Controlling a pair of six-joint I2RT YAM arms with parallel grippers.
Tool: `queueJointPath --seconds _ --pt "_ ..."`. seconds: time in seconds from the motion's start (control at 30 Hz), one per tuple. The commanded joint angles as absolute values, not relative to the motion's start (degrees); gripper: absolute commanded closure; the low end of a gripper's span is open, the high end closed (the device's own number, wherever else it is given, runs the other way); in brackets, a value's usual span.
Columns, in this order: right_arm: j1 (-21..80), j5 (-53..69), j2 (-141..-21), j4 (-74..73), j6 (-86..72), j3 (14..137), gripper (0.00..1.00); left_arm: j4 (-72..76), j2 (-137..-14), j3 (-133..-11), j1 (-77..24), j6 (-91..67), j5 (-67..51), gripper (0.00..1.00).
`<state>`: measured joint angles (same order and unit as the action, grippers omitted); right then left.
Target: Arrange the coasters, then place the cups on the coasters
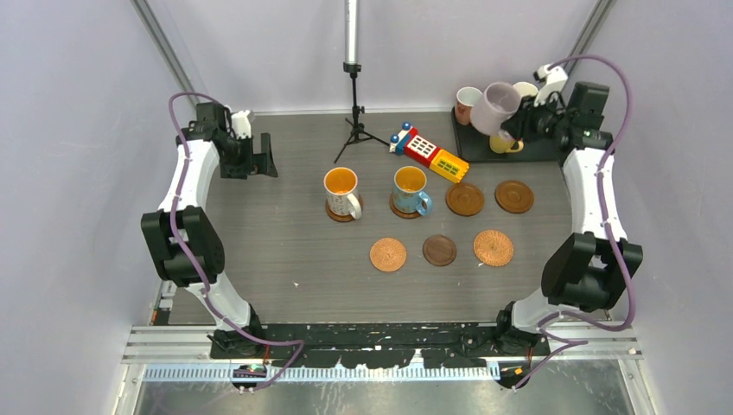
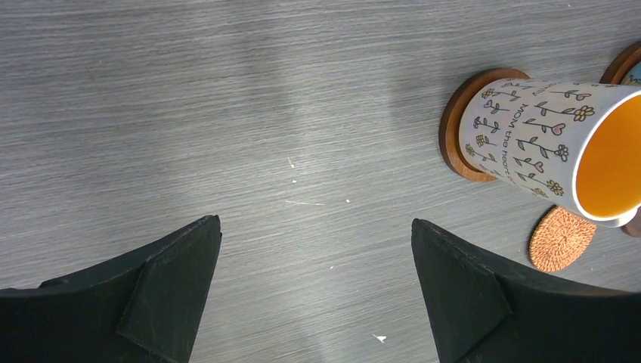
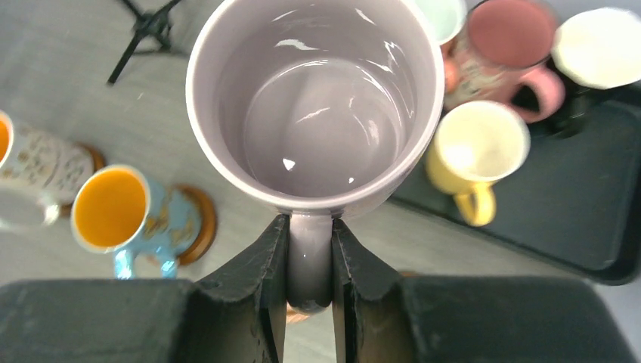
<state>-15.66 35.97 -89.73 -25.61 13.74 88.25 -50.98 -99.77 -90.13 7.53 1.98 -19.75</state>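
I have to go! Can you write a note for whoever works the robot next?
Left gripper: open, empty, over the table.
Right gripper: shut on the lavender mug's handle, held up near the tray.
Done: seven coasters laid out; white mug and blue mug stand on two.
Left: lavender mug and the tray's four mugs go on the five bare coasters.

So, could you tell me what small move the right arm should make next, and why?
Probably carry the lavender mug, clamped by its handle in the right gripper, over to the nearest bare coaster; the white cup and blue cup already sit on theirs.
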Motion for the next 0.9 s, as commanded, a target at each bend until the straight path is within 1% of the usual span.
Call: queueJointPath --seconds 0.0,0.13,0.27,0.4,0.57,0.87 --pt "-13.7 40.7 -80.4 -24.8 17.9 82.1 1.0 -49.3 -96.5 -90.1 7.8 2.6 -21.3 0.0" --pt "-12.6 41.1 -75.1 -24.4 20.9 73.3 1.0 -50.0 -96.7 -90.6 7.8 3.7 -21.5 0.0" --pt "-12.1 41.5 -70.7 -19.7 21.5 64.5 1.0 -50.7 -97.2 -91.7 7.8 4.8 -21.7 0.0" --pt "-11.7 41.8 -68.7 -18.1 23.9 59.5 1.0 -51.4 -97.4 -92.7 7.8 5.4 -21.9 0.0" --pt "-10.7 38.6 -69.9 -16.0 26.1 56.3 1.0 -51.3 -97.3 -92.9 7.6 4.9 -22.1 0.0" --pt "-10.1 36.5 -75.5 -10.6 30.4 52.6 1.0 -51.2 -97.0 -92.0 6.8 3.2 -21.5 0.0"
